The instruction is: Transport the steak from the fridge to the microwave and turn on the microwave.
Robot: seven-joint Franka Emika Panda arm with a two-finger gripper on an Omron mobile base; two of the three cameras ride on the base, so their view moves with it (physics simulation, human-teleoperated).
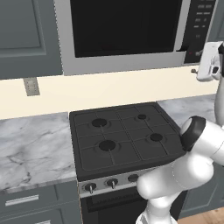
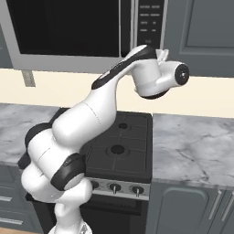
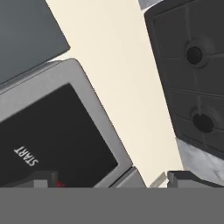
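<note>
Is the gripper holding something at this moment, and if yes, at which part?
Nothing is held. In the hand view the gripper has its tips apart with the microwave panel corner and wall behind them.

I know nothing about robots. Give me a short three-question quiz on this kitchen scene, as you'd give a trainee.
1. True or false: the microwave door is shut.
2. Which word is printed on the microwave's button panel in the hand view?
A) STOP
B) START
C) CLEAR
3. Fill in: below the microwave sits a black ____ with four burners.

Key:
1. True; the dark glass door sits flush in its silver frame.
2. B; START shows just above the jaws' fingertips, and the gripper points at the panel's lower corner.
3. Stove.
</note>
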